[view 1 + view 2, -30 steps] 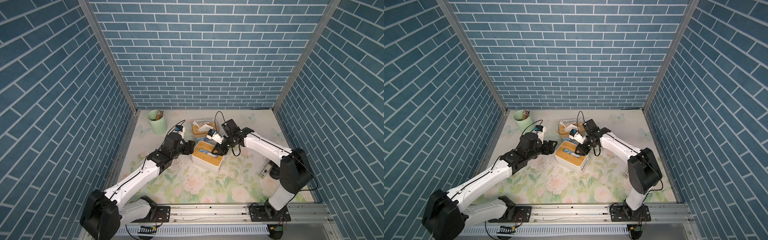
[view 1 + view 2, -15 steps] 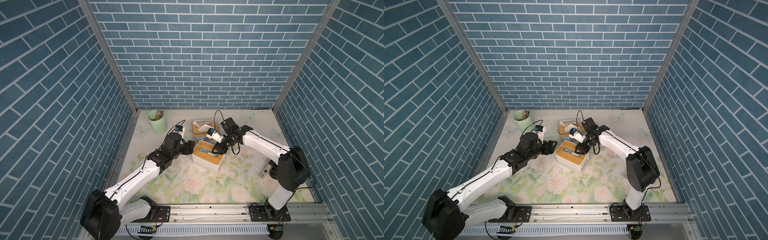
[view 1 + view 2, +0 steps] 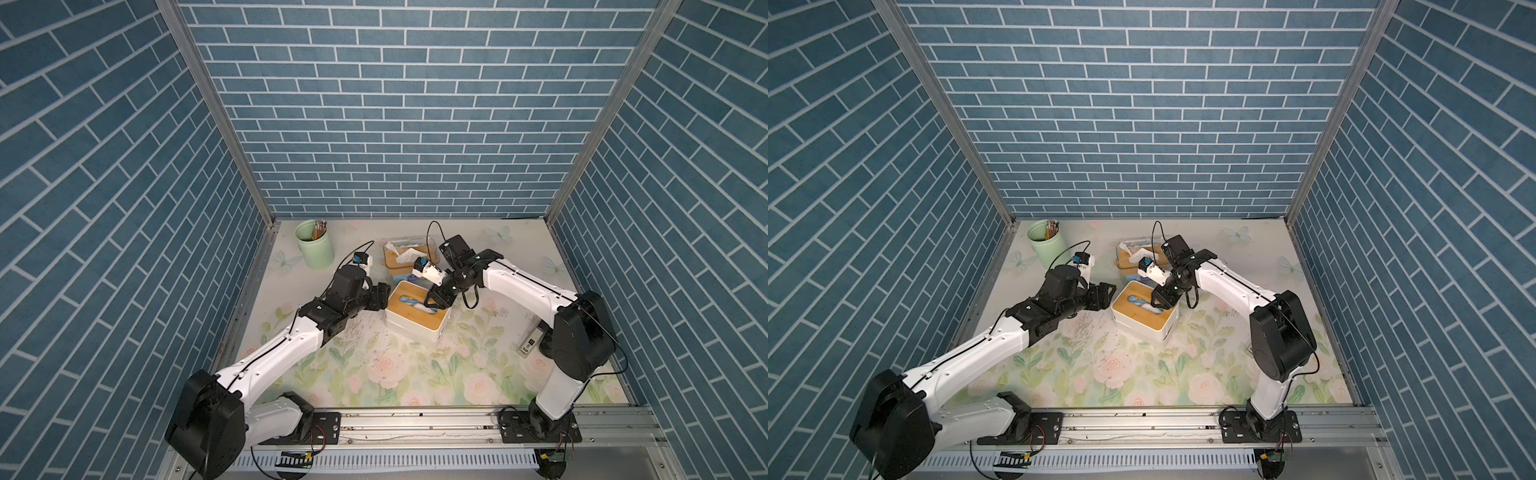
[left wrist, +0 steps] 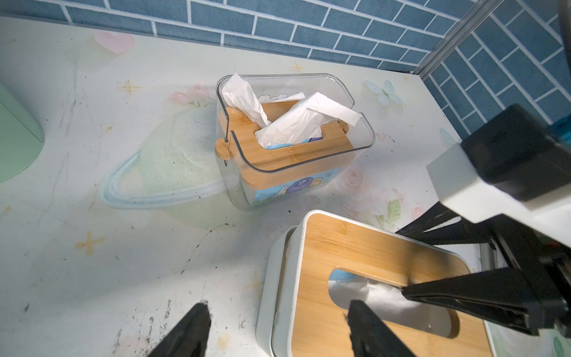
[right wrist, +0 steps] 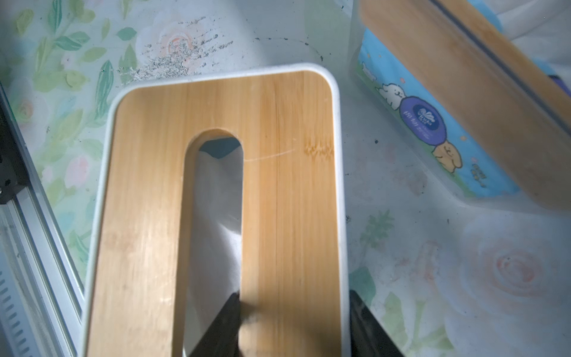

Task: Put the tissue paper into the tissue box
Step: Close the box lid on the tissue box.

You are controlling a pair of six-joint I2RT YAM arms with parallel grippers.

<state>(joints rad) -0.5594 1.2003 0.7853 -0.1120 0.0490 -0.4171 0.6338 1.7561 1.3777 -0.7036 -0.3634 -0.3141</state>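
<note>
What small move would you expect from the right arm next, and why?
Probably a slight downward press of the right gripper. One of its fingers sits in the slot of the tissue box, against the white tissue that shows just under the lid; a short push should seat the lid on the box.

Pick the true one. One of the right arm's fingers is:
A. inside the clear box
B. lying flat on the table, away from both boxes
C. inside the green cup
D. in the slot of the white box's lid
D: in the right wrist view, one of the fingers of the right gripper reaches into the slot of the white box, onto the tissue.
</note>
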